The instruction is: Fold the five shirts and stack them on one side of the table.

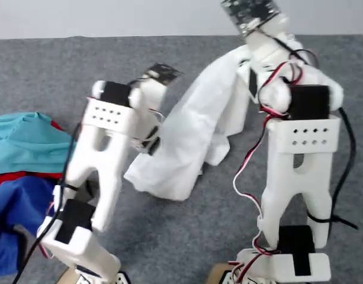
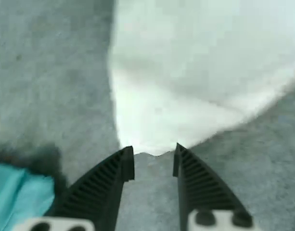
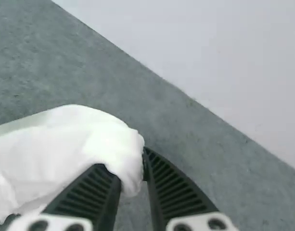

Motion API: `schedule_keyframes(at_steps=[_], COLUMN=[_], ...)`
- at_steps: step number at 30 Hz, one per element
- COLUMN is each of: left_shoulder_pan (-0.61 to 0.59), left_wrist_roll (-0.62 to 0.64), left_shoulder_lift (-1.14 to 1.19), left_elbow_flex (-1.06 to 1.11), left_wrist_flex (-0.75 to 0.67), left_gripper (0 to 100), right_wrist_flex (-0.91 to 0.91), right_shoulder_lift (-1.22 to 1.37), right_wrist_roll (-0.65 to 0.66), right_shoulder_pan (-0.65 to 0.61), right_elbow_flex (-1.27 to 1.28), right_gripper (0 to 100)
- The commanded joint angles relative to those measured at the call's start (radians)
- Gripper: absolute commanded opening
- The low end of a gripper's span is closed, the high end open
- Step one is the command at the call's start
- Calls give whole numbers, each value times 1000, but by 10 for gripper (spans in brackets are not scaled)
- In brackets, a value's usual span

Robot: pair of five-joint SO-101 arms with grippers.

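Left jaws part-open, low at white shirt [image 2: 200, 72] edge | shirt drapes slantwise, high end rightward | right jaws pinch its top, arm raised

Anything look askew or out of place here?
The white shirt hangs bunched from the right gripper, its lower end resting on the table. The teal shirt, red shirt and blue shirt lie crumpled, unfolded, beside the left arm.

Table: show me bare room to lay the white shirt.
Bare table runs along the far edge behind the teal shirt, and between the arm bases, nearer than the white shirt. The coloured shirt pile is crowded.
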Motion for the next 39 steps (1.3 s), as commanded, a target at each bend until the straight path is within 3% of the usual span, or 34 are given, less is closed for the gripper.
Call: schedule_keyframes(at_steps=[1,11,17,24,29,34,39], left_shoulder_pan=[123,368,411,402,238,43,-92], left_wrist_roll=[-8,-8,-11,-51,-71,-172,-184], left_shoulder_lift=[-60,-48,-48,-48,-48,-29,72], left_elbow_flex=[-7,59,199,458,484,479,346], left_wrist_flex=[21,-133,-235,-493,-563,-626,-583], left_gripper=[129,96,96,94,94,94,94], right_wrist_flex=[50,84,85,85,85,82,81], right_shoulder_lift=[-35,41,58,59,59,59,59], right_wrist_roll=[23,17,17,17,17,17,15], right_shoulder_pan=[21,21,25,25,25,21,19], right_elbow_flex=[-57,-57,-57,-57,-57,-23,-3], right_gripper=[10,10,10,10,10,10,10])
